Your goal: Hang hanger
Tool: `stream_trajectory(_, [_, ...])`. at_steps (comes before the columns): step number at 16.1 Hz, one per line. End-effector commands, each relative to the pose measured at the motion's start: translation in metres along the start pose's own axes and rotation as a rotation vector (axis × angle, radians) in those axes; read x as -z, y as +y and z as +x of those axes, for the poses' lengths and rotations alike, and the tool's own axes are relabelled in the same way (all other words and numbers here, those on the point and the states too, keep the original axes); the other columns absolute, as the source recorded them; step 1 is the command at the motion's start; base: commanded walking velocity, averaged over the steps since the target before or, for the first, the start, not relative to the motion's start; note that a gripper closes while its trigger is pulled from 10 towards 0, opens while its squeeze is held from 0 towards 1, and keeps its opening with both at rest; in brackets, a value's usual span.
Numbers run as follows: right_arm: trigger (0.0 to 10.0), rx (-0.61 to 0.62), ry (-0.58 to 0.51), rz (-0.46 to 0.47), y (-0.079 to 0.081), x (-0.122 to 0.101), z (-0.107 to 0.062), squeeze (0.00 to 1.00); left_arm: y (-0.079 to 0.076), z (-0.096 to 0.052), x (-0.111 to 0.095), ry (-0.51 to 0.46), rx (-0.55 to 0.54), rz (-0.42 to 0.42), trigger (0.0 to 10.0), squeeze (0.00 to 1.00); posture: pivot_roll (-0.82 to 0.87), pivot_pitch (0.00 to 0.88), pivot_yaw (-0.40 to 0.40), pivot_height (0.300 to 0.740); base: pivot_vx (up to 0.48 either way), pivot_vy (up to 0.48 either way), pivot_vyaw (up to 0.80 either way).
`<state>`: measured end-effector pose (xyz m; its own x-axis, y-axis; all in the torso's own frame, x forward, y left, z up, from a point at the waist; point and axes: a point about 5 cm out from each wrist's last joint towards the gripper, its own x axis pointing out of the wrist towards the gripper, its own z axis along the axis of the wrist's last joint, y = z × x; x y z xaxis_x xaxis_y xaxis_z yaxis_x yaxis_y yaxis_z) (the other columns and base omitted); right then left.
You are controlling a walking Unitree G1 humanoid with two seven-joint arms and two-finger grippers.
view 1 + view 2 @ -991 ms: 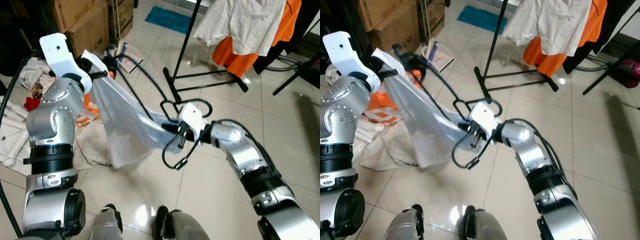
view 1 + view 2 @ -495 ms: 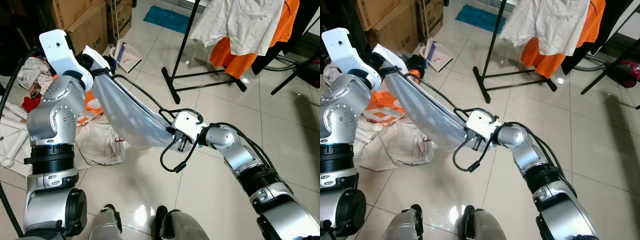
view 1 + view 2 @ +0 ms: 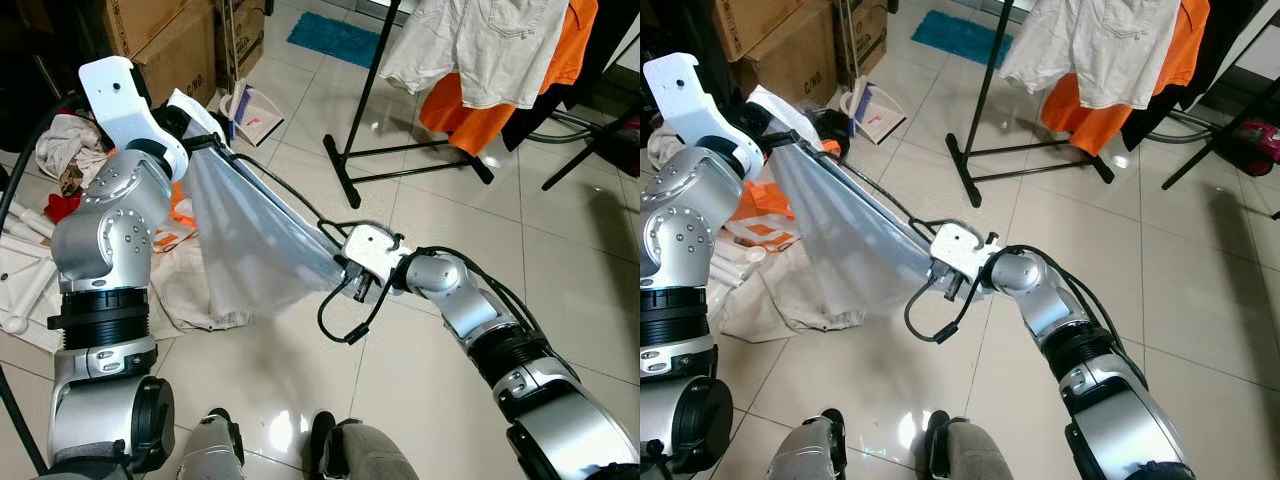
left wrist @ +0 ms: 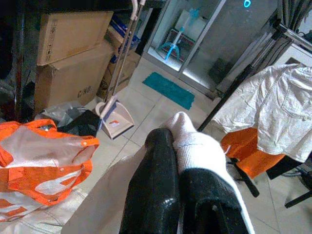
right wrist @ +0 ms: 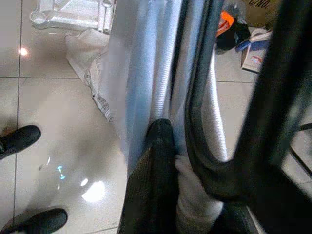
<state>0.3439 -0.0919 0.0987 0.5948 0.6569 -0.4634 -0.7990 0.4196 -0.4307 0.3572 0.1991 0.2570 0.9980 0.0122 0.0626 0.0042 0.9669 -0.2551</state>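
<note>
White garment point(image 3: 250, 240) stretched on black hanger point(image 3: 290, 195) between both hands: left hand point(image 4: 183, 161) clamped on one corner, right hand point(image 3: 352, 283) clamped on the other.

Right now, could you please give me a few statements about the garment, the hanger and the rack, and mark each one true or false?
1. The left gripper is shut on a corner of the white garment. True.
2. The garment lies wholly on the floor. False: it is held up, stretched between the two grippers.
3. The right gripper holds the other end of the garment together with the black hanger. True.
4. The hanger already hangs on the black clothes rack. False: it is in the robot's grip, apart from the rack.
5. An orange garment and a white garment hang on the rack. True.
6. The cardboard boxes stand on the robot's right. False: they are on its left.
</note>
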Motion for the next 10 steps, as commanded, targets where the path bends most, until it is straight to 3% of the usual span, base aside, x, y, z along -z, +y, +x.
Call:
stream_trajectory(1, [0.0, -0.006, 0.059, -0.009, 0.001, 0.013, -0.003, 0.00, -0.010, -0.001, -0.022, -0.077, 0.035, -0.007, 10.0, 0.00, -0.04, 0.203, -0.174, 0.740, 0.000, 0.000, 0.00])
stream_trajectory(7, [0.0, -0.021, 0.127, -0.056, 0.005, 0.023, -0.002, 0.00, -0.017, -0.003, -0.026, -0.089, 0.060, -0.015, 10.0, 0.00, -0.04, 0.208, -0.177, 0.740, 0.000, 0.000, 0.00])
stream_trajectory(10, [0.0, -0.021, 0.134, 0.005, 0.007, 0.023, 0.001, 0.00, -0.022, -0.004, -0.027, -0.090, 0.078, -0.017, 10.0, 0.00, -0.04, 0.209, -0.177, 0.740, 0.000, 0.000, 0.00])
